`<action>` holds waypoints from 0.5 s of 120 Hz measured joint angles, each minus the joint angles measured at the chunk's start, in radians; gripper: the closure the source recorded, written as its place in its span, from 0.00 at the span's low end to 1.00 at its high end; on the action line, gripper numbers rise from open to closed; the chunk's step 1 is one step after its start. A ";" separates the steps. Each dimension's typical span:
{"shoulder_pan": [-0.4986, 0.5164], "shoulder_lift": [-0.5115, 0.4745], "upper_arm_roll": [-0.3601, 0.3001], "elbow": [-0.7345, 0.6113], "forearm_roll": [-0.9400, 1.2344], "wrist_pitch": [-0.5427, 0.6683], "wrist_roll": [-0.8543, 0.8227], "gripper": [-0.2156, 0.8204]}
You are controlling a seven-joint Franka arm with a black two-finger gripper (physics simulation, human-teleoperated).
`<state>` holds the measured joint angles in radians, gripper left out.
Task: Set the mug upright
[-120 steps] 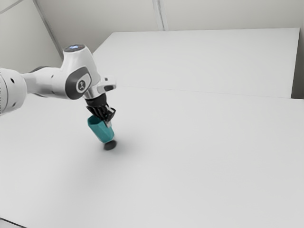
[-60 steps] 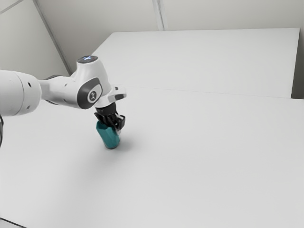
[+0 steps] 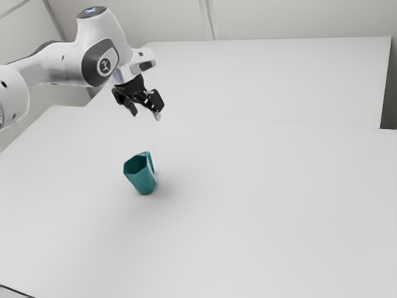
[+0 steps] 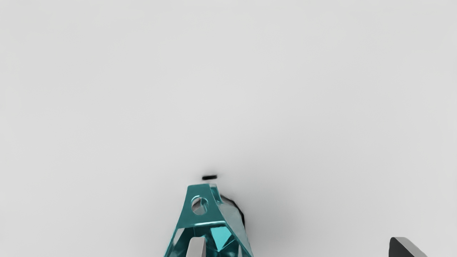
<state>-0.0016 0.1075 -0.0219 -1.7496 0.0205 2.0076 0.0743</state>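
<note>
The gripper [image 3: 146, 113] hangs well above the table in the exterior view, its fingers spread with nothing between them. Below it the teal mug [image 3: 142, 177] rests on the table, its mouth up and leaning slightly toward the exterior view's left, with the handle on the side toward the exterior view's right. In the wrist view the mug [image 4: 201, 223] appears beneath one fingertip, its handle and part of its inside showing. The gripper [image 4: 303, 248] has its two fingertips wide apart there.
The white table [image 3: 260, 205] spreads around the mug. A pale raised panel [image 3: 267, 81] stands behind it, and a dark line [image 3: 15, 290] lies at the exterior view's near left corner.
The mug was lowered to the table with my gripper around its upper part. The gripper has since let go and risen high above, slightly toward the exterior view's left.
</note>
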 joint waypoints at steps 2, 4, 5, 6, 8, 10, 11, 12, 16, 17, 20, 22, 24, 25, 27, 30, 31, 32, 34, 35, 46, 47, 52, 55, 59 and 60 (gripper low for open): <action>0.001 0.013 0.000 0.036 0.000 -0.020 0.000 0.25; 0.002 0.025 0.000 0.068 -0.001 -0.039 0.000 0.25; 0.002 0.030 -0.001 0.084 -0.001 -0.048 0.000 0.25; 0.002 0.035 -0.001 0.097 -0.001 -0.057 0.001 0.25; 0.003 0.043 -0.001 0.122 -0.002 -0.073 0.001 0.24; 0.003 0.048 -0.001 0.143 -0.003 -0.089 0.002 0.24; 0.003 0.050 -0.001 0.152 -0.003 -0.097 0.003 0.24; 0.003 0.052 -0.001 0.161 -0.003 -0.104 0.003 0.24; 0.003 0.057 -0.001 0.194 -0.003 -0.137 0.005 0.23; 0.003 0.058 -0.001 0.202 -0.003 -0.145 0.005 0.23; 0.003 0.061 0.000 0.222 -0.003 -0.167 0.006 0.23; 0.003 0.062 -0.001 0.236 -0.004 -0.182 0.007 0.23; 0.004 0.064 -0.001 0.247 -0.004 -0.196 0.008 0.23; 0.004 0.064 0.000 0.252 -0.004 -0.202 0.008 0.23; 0.004 0.065 0.000 0.261 -0.004 -0.215 0.008 0.22; 0.004 0.066 0.000 0.269 -0.004 -0.232 0.009 0.22; 0.004 0.066 0.000 0.271 -0.004 -0.237 0.010 0.22; 0.004 0.067 0.000 0.272 -0.004 -0.242 0.010 0.22; 0.004 0.067 0.000 0.276 -0.005 -0.251 0.011 0.22; 0.004 0.067 0.000 0.277 -0.005 -0.256 0.011 0.22; 0.004 0.066 0.000 0.287 -0.008 -0.299 0.014 0.22; 0.004 0.065 -0.001 0.288 -0.008 -0.302 0.014 0.22; 0.003 0.065 -0.001 0.292 -0.009 -0.317 0.015 0.21; 0.003 0.064 0.000 0.293 -0.010 -0.324 0.016 0.21; 0.003 0.064 0.000 0.294 -0.009 -0.332 0.017 0.21; 0.003 0.064 0.000 0.294 -0.009 -0.334 0.017 0.21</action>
<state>0.0015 0.1713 -0.0219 -1.4555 0.0116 1.6733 0.0915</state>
